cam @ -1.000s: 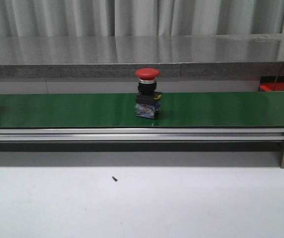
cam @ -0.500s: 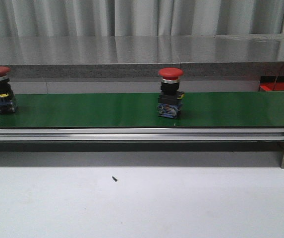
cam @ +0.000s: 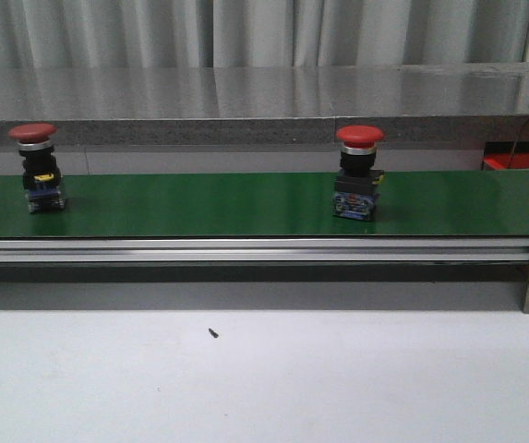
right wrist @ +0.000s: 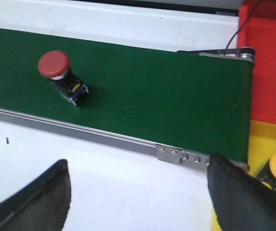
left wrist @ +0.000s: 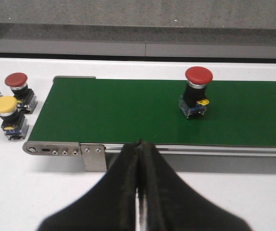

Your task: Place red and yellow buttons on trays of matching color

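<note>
both red buttons have ridden rightward on the green belt; left gripper pressed together, right gripper spread, pickup nears.

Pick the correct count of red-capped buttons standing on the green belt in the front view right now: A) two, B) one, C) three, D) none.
A: the front view shows two on the green belt, a left red button near the belt's left end and a right red button right of centre, both upright.
</note>
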Controlling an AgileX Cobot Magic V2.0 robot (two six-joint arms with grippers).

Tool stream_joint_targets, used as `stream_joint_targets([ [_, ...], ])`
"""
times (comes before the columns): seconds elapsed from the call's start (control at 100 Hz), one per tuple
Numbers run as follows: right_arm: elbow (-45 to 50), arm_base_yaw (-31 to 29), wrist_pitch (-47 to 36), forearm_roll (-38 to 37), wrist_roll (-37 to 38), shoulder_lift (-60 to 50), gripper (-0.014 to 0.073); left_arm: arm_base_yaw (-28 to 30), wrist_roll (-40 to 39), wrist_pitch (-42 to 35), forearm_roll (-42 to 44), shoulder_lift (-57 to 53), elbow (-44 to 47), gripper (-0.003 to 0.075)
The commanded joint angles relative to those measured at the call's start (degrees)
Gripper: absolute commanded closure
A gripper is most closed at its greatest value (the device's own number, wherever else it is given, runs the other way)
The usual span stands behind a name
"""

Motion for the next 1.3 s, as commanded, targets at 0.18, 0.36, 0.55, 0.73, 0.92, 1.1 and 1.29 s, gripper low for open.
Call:
stream_joint_targets([
  [0.18,-11.42,1.70,-0.44,4.72,-7.01,15.14,0.0003,-0.37,0.16,-4.46,-1.35,0.19,-1.40,0.0740],
  [0.36,-16.01,5.97,-0.38,4.67,-8.54,23.85,0.0003,-0.37,0.16,-4.46,-1.35,0.19,-1.40,0.0740],
  [0.55,-19.80,10.07,-0.74,3.24,-8.91,30.83,0.0003,-0.37,0.16,-4.46,-1.35,0.19,-1.40,0.0740],
  [0.73,-22.05,11.52,-1.98,1.13,-8.91,35.65,0.0003,-0.37,0.16,-4.46,-1.35,0.19,-1.40,0.0740],
  [0.92,-23.12,11.52,-3.01,-0.48,-8.91,39.87,0.0003,-0.37,0.16,-4.46,-1.35,0.19,-1.40,0.0740],
  [1.1,-23.12,11.52,-3.32,-4.11,-8.91,42.32,0.0160,-0.37,0.16,-4.46,-1.35,0.19,-1.40,0.0740],
  [1.29,-24.48,11.26,-2.20,-4.16,-8.91,42.42,0.0356,-0.37,0.16,-4.46,-1.35,0.19,-1.40,0.0740],
])
